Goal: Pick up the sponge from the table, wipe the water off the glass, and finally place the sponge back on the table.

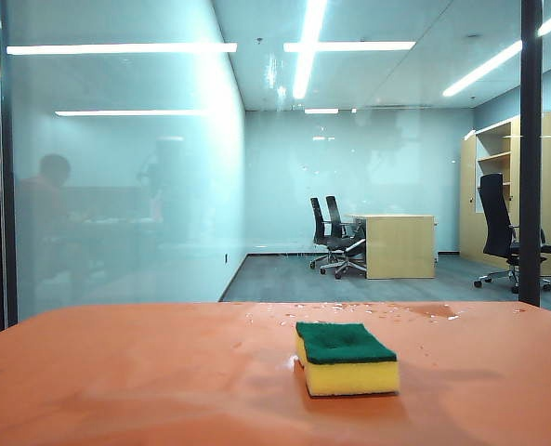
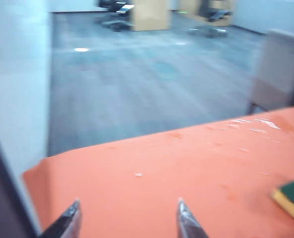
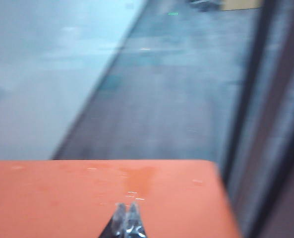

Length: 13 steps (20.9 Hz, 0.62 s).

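Green-topped yellow foam sponge (image 1: pixel 347 357) lies ungrasped on the orange table (image 1: pixel 117 381) — left gripper (image 2: pixel 128 218) spread wide, right gripper (image 3: pixel 127 218) pinched on nothing — apparently already put back.

Orange table (image 1: pixel 117 372) has a slight sheen. The sponge (image 1: pixel 346 358) sits flat on it, green side up. Some water (image 1: pixel 349 309) droplets are scattered near the far edge.

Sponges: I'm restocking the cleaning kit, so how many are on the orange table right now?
1. The sponge lies green side up on the table, right of centre, untouched; the open left gripper and shut right gripper hold nothing.
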Tool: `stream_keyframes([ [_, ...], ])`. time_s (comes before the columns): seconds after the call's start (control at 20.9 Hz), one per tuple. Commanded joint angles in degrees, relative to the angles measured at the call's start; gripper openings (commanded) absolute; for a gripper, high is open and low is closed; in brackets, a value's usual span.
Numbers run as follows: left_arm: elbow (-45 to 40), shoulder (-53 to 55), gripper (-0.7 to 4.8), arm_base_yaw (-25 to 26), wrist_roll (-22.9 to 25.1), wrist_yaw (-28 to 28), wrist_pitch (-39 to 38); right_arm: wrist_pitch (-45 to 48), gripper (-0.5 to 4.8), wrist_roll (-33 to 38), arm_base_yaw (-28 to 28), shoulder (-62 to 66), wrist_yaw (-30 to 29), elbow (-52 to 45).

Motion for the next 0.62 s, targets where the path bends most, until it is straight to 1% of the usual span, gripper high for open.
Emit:
stream_keyframes([
  [0.05, 0.2, 0.0, 2.36, 0.0, 0.0, -3.1, 0.9, -0.9, -0.09, -1.9, 0.0, -6.8, 5.2, -2.6],
  [0.14, 0.2, 0.0, 2.36, 0.0, 0.0, -3.7, 1.2, -0.9, -0.09, -1.8, 0.0, -9.6, 6.4, -4.5],
  [0.19, 0.2, 0.0, 1.98, 0.0, 0.0, -3.9, 1.9, -0.7, -0.09, -1.8, 0.0, -12.5, 7.8, -6.9],
  [0.29, 0.2, 0.0, 1.22, 0.0, 0.0, -4.6, 3.0, -0.7, -0.09, -1.7, 0.0, -16.2, 8.4, -9.9],
  [0.34, 0.2, 0.0, 1.11, 0.0, 0.1, -4.9, 3.8, -0.6, -0.09, -1.3, 0.0, -19.7, 8.4, -12.8],
  [0.48, 0.1, 0.0, 1.11, 0.0, 0.1, -5.1, 4.0, -0.3, -0.09, 0.5, 0.0, -25.3, 8.4, -18.4],
  [0.53, 0.0, 0.0, 0.98, 0.0, 0.1, -5.0, 3.8, 0.0, -0.09, 2.3, 0.0, -27.8, 8.5, -20.9],
  [0.58, 0.0, 0.0, 0.66, 0.0, 0.0, -5.0, 3.7, 0.0, -0.09, 2.5, 0.0, -28.9, 8.5, -22.0],
  [0.62, 0.0, 0.0, -0.09, 0.0, 0.0, -5.0, 3.7, 0.5, -0.09, 2.7, 0.1, -31.3, 8.5, -24.4],
])
